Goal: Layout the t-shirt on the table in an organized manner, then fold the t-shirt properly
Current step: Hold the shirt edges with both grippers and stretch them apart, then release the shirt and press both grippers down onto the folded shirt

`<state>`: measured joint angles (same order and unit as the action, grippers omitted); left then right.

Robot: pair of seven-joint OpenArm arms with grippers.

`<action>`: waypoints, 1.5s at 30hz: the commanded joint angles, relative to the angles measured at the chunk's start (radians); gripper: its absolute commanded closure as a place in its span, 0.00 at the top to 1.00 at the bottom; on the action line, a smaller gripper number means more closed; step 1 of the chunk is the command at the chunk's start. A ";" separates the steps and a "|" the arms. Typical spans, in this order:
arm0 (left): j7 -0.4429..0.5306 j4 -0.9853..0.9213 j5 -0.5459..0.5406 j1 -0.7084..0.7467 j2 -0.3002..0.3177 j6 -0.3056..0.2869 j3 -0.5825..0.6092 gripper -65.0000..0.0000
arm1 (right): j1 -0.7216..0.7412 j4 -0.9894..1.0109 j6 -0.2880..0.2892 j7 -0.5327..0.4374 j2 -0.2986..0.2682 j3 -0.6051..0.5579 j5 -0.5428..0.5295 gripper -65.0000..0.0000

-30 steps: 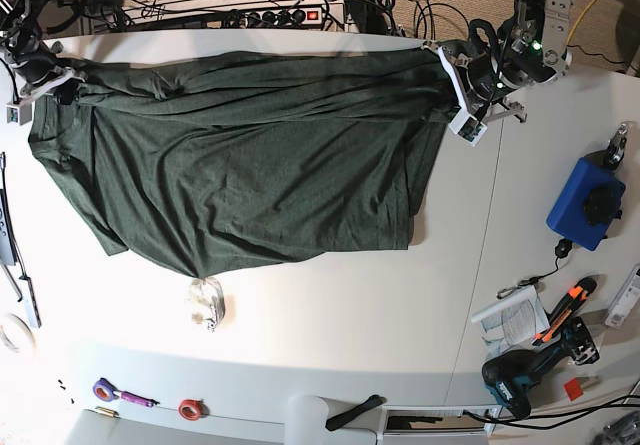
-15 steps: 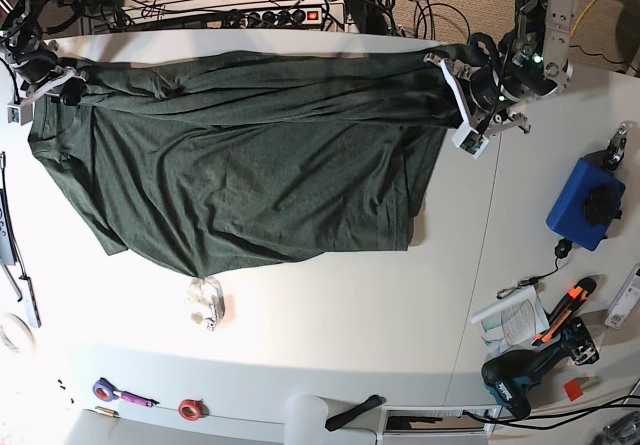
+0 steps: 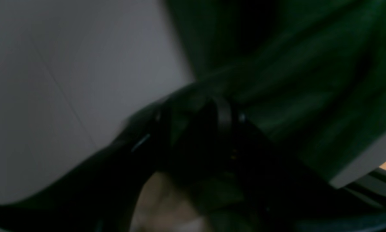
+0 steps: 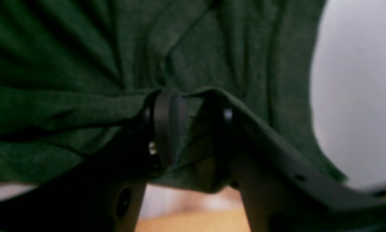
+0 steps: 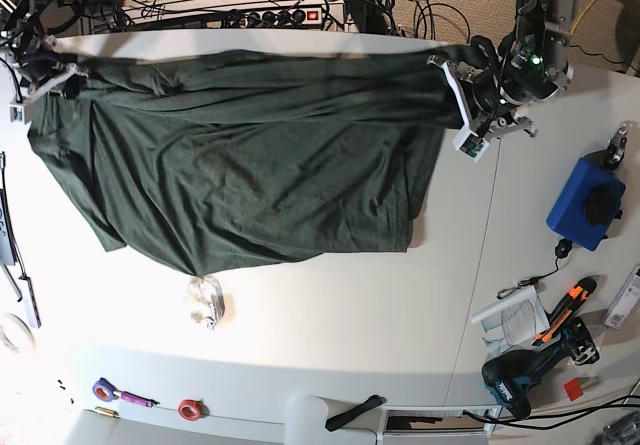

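The t-shirt (image 5: 250, 165) spreads across the worktop (image 5: 330, 315), its far edge stretched between the right hand (image 5: 45, 75) at the base view's left and the left hand (image 5: 470, 105) at its right.

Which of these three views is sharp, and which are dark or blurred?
Base view: sharp and evenly lit, the t-shirt and white table clear. Left wrist view: very dark and smeared, the left gripper only a black shape. Right wrist view: brighter but soft, the right gripper and cloth folds out of focus.
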<state>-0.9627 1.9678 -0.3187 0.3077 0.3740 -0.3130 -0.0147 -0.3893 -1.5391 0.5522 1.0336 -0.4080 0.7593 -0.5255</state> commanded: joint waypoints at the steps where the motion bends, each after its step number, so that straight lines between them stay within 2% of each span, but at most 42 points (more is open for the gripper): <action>1: 0.019 0.043 -0.008 -0.006 0.008 0.000 -0.004 0.32 | -0.006 -0.035 -0.003 0.012 -0.021 0.026 0.017 0.29; 8: 0.025 0.165 -0.008 -0.006 0.008 0.000 -0.003 0.32 | -0.006 -0.148 -0.003 0.000 -0.021 0.081 0.017 0.29; 15: 0.126 0.174 -0.022 -0.009 0.008 0.000 -0.003 0.32 | 0.016 -0.151 -0.002 -0.096 -0.021 0.080 -0.077 0.29; 20: 0.158 0.172 -0.078 -0.039 0.008 -0.001 -0.001 0.32 | 0.130 -0.151 0.001 -0.103 -0.021 0.079 -0.132 0.29; 25: 0.171 0.146 -0.121 -0.134 -0.009 -0.002 0.010 0.32 | 0.280 -0.151 0.003 -0.111 -0.004 0.060 -0.185 0.29; 28: 0.178 0.074 -0.146 -0.217 -0.050 -0.006 0.052 0.27 | 0.349 -0.150 0.003 -0.111 -0.002 -0.027 -0.177 0.29; 29: 0.178 0.037 -0.151 -0.249 -0.069 -0.024 0.072 0.27 | 0.370 -0.150 0.002 -0.112 -0.002 -0.072 -0.159 0.29; 33: 0.178 -0.144 -0.150 -0.372 -0.150 -0.054 0.170 0.27 | 0.441 -0.149 -0.004 -0.154 -0.001 -0.282 -0.020 0.29; 35: 0.178 -0.241 -0.150 -0.434 -0.188 -0.053 0.226 0.27 | 0.470 -0.147 -0.034 -0.198 -0.002 -0.385 0.071 0.29; 38: 0.178 -0.369 -0.146 -0.520 -0.250 -0.054 0.310 0.27 | 0.511 -0.131 -0.109 -0.253 0.002 -0.516 0.192 0.29; 41: 0.178 -0.471 -0.098 -0.590 -0.316 -0.054 0.380 0.27 | 0.573 -0.044 -0.138 -0.288 0.015 -0.609 0.262 0.29; 44: 0.178 -0.560 -0.034 -0.639 -0.372 -0.053 0.438 0.26 | 0.649 0.108 -0.138 -0.328 0.042 -0.658 0.272 0.29; 45: 0.179 -0.589 -0.010 -0.652 -0.386 -0.050 0.456 0.24 | 0.678 0.163 -0.138 -0.340 0.052 -0.667 0.272 0.29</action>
<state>-0.8024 1.3624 -0.3168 -0.3222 -0.0051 -0.3634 0.4446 0.2600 -1.3518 0.4194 0.7246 -0.3405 0.0879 -0.2466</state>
